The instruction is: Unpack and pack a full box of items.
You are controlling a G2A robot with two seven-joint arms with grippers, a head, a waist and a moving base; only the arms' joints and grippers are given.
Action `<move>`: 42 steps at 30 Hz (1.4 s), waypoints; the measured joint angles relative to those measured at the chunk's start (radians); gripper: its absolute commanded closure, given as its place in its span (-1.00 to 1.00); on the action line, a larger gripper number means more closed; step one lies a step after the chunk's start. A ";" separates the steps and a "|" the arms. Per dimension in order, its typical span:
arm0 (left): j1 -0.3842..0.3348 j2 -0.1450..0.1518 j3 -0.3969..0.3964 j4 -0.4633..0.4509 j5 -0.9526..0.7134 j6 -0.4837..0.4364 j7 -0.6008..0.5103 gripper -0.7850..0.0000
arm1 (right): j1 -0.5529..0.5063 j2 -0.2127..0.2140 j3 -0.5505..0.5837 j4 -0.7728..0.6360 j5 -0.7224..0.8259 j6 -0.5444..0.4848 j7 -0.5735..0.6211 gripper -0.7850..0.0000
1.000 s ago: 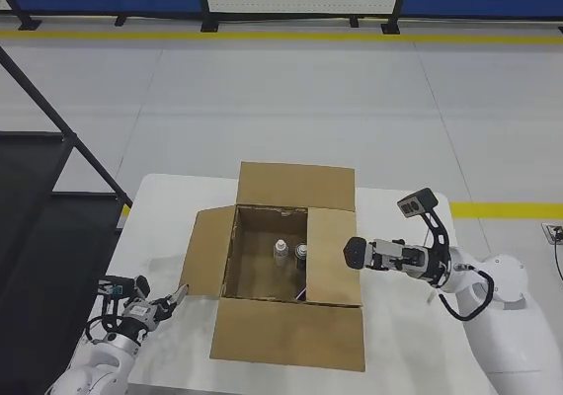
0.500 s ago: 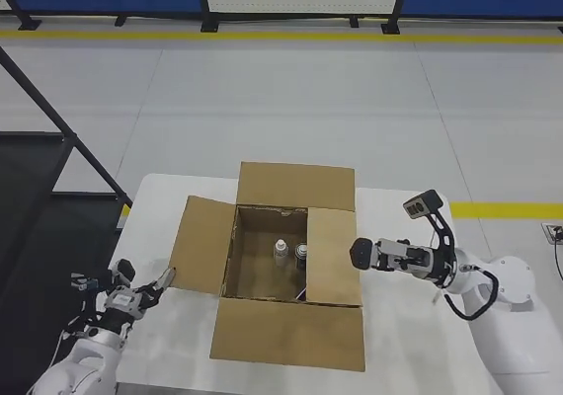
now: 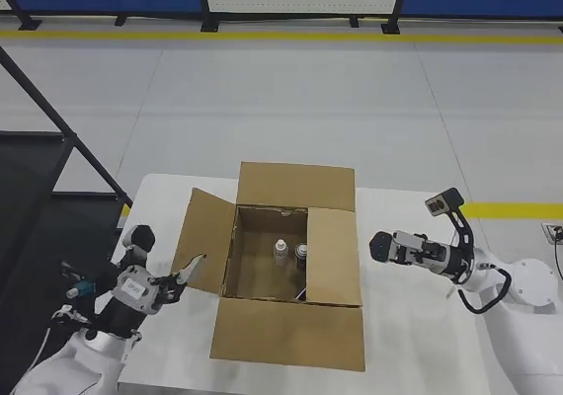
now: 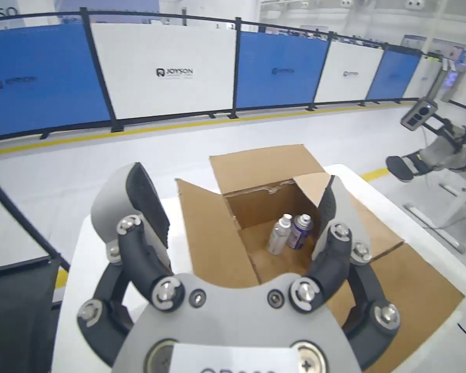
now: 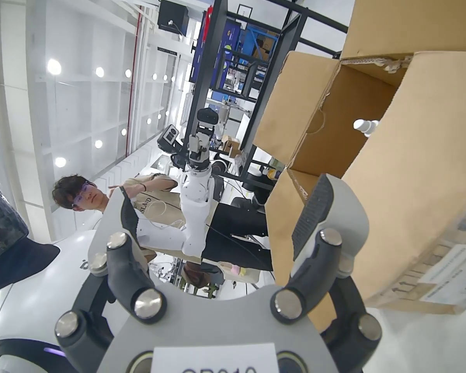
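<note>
An open cardboard box (image 3: 286,331) stands mid-table with all flaps but the right one folded outward. Inside stand a white bottle (image 3: 281,249) and a dark spray can (image 3: 301,253); more of the contents is hidden by the walls. My left gripper (image 3: 188,272) is open, just off the box's left flap, with nothing between its fingers. In the left wrist view the gripper (image 4: 237,203) frames the bottle (image 4: 277,232) and can (image 4: 299,230). My right gripper (image 3: 380,247) hovers open beside the right flap. In its wrist view the gripper (image 5: 221,211) faces my other arm and a person.
The white table (image 3: 163,212) has bare room on both sides of the box. A black metal frame (image 3: 25,197) with dark panels stands close to the table's left side. The table's right edge lies under my right arm.
My left arm has risen off the box's left flap. My right gripper has drawn back to the right, away from the right flap.
</note>
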 measured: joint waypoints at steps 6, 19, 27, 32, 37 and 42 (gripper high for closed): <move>-0.244 -0.012 0.207 0.152 -0.183 0.018 -0.306 -1.00 | -0.056 0.022 0.096 0.001 -0.002 -0.045 0.024 -1.00; -0.264 -0.016 0.221 0.226 -0.366 0.019 -0.371 -1.00 | -0.040 0.023 0.078 0.019 -0.015 -0.055 -0.027 -1.00; -0.436 -0.042 0.377 0.416 -0.599 0.075 -0.485 -1.00 | 0.005 0.052 0.133 0.060 0.032 -0.084 0.118 -1.00; -0.521 -0.068 0.498 0.545 -0.676 0.102 -0.513 -1.00 | 0.001 0.069 0.162 0.083 0.052 -0.085 0.114 -1.00; -0.598 -0.091 0.591 0.655 -0.724 0.115 -0.558 -1.00 | -0.010 0.085 0.188 0.106 0.086 -0.092 0.107 -1.00; -0.637 -0.108 0.634 0.724 -0.782 0.085 -0.555 -1.00 | -0.035 0.099 0.210 0.113 0.118 -0.100 0.099 -1.00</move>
